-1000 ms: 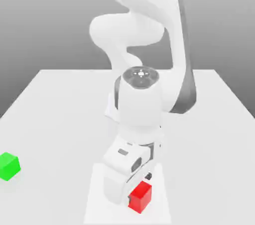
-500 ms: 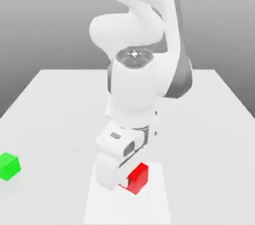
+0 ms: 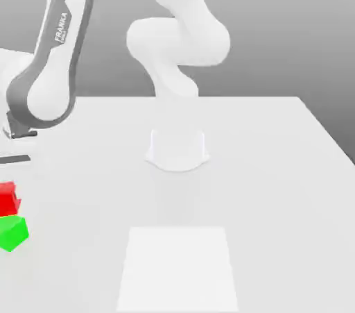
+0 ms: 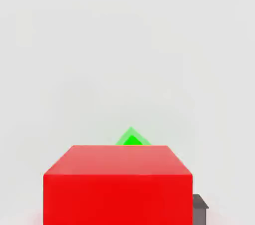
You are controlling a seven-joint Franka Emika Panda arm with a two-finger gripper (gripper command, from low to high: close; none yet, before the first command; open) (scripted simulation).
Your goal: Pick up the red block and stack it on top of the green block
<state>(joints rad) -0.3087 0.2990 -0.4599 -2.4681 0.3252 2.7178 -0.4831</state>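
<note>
Red over green at the table's edge!
Exterior view: the small bright red cube [image 3: 7, 198] hangs just above the small bright green cube [image 3: 13, 232], apparently not touching. Hand view: the two-finger gripper [image 4: 119, 204] is clamped on the red cube [image 4: 117, 184], green corner [image 4: 131, 139] peeking beyond.

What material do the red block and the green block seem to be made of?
Red block: looks like smooth matte plastic or painted wood, with flat even colour and no grain or gloss. Green block: same plain, uniform finish. As renders, the material stays uncertain.
</note>
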